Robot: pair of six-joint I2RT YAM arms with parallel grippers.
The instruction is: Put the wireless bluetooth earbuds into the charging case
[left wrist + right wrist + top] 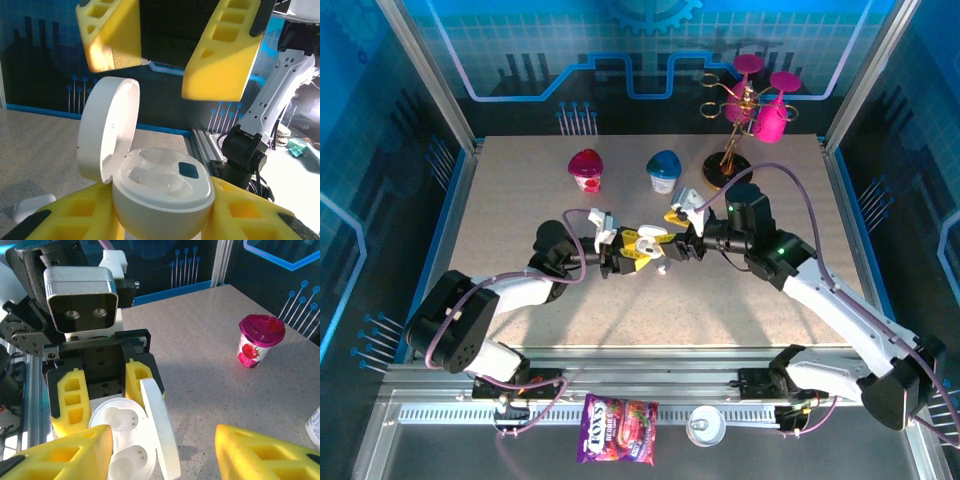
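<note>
my left gripper (162, 222) clamps 1 open charging case (165, 195) | right gripper (165, 70) jaws apart, top | 1 white earbud (32, 205) lower left | 1 pink cup (585, 168), 1 blue cup (663, 170)

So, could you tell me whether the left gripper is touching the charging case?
Touching: in the left wrist view, the fingers of the left gripper clamp both sides of the charging case.

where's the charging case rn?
Bottom centre of the left wrist view: charging case, lid open, clamped in the left gripper at mid-table, facing the open right gripper.
</note>
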